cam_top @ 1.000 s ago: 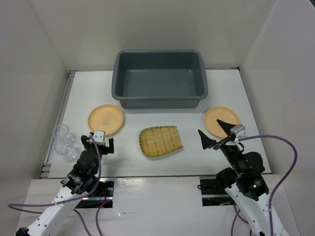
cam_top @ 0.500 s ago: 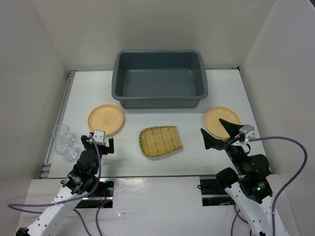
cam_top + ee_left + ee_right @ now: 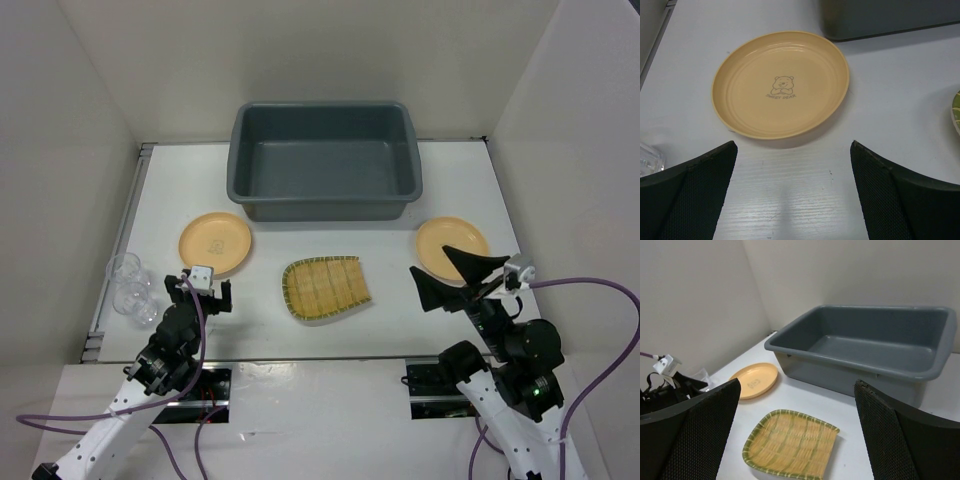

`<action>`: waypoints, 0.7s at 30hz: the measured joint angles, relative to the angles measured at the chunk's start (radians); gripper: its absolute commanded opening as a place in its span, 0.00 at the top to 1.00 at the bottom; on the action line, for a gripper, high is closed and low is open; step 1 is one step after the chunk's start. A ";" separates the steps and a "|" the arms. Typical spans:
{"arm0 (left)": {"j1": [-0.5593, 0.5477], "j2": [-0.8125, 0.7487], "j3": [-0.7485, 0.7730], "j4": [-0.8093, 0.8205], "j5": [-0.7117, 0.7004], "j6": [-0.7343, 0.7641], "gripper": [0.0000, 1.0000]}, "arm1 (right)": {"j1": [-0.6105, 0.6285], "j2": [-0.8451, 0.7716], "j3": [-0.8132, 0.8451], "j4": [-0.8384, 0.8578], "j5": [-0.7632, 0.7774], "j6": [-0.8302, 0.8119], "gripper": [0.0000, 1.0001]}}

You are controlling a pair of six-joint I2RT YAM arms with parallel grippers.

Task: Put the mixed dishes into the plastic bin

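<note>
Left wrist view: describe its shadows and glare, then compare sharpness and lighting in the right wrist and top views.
Left wrist view: bear plate sharp, soft shadow under its near rim, pale sheen on the table nearer the camera. Right wrist view: grey bin evenly lit, no harsh glare. Top view: diffuse light, faint shadow along the bin's near wall.

The grey bin (image 3: 325, 208) stands upright at the back. Before it lie the left orange plate (image 3: 215, 243), slatted yellow tray (image 3: 324, 288) and right orange plate (image 3: 442, 241).

left arm (image 3: 165, 348): black joints, white links | cables (image 3: 580, 282): purple | fingers (image 3: 695, 200): black, mesh-textured
</note>
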 measured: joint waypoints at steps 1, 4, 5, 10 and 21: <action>0.000 0.000 0.000 0.000 0.000 0.000 0.00 | 0.000 0.000 0.000 -0.005 0.000 0.007 0.02; 0.000 0.000 0.000 0.000 0.000 0.000 0.00 | 0.000 0.000 0.000 -0.013 0.000 0.014 0.02; 0.000 0.000 0.000 0.000 0.000 0.000 0.00 | 0.000 0.000 0.000 -0.017 0.000 0.014 0.02; 0.000 0.000 0.000 0.000 0.000 0.000 0.00 | 0.000 0.000 0.000 -0.020 0.005 -0.003 0.02; 0.000 0.000 0.000 0.000 0.000 0.000 0.00 | 0.000 0.000 -0.018 -0.020 0.023 -0.059 0.02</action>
